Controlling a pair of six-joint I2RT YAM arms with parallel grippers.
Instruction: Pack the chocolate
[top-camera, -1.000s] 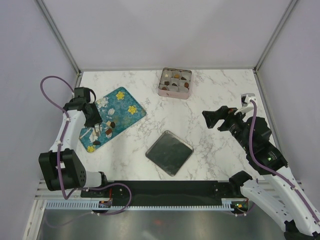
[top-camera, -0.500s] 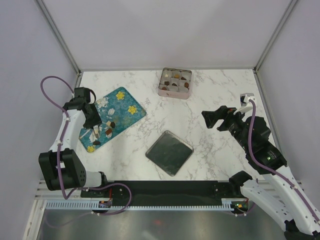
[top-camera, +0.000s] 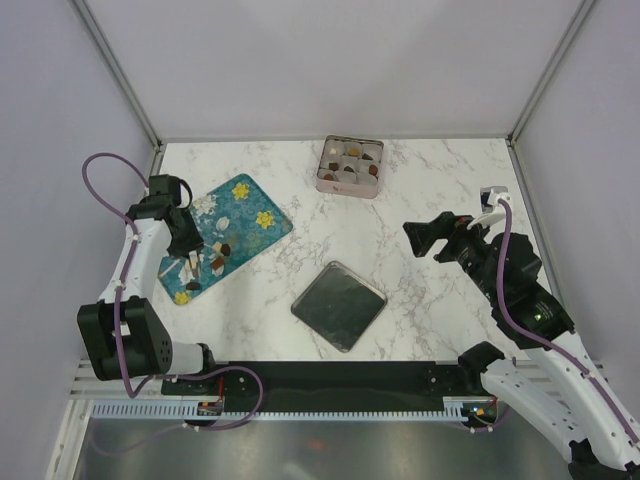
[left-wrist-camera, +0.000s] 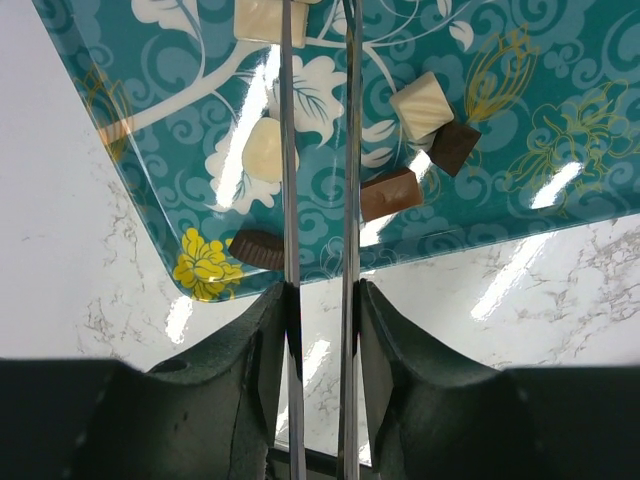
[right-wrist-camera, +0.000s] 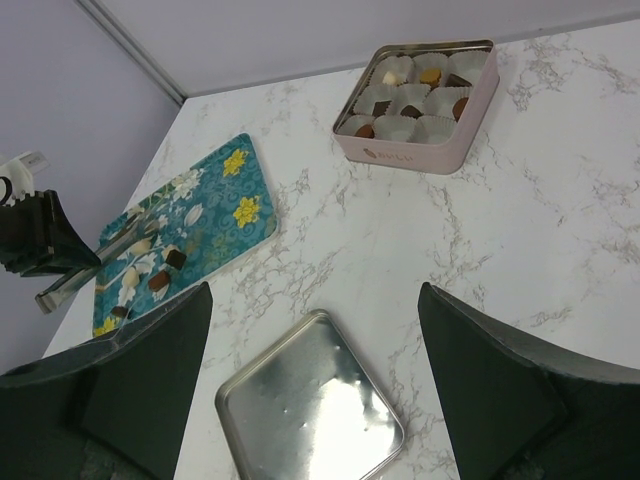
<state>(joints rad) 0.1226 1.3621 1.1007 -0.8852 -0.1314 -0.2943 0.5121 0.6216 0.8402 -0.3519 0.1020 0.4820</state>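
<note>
The chocolate (left-wrist-camera: 390, 193) (dark, reddish and whitish pieces) lies loose on the teal tray (left-wrist-camera: 560, 90), on either side of the metal tongs (left-wrist-camera: 287, 150). The left gripper (left-wrist-camera: 320, 300) pinches the tongs' arms nearly together; their tips are out of view. More pieces sit in the pink tin (right-wrist-camera: 415, 150), well ahead of the right gripper (right-wrist-camera: 315, 290), whose jaws are spread wide and empty.

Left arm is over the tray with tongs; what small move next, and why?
Probably shift the tongs slightly sideways to straddle the pale chocolate, then squeeze. The left gripper holds them over the tray, nothing shows between the blades, and that piece lies just beside one.
</note>
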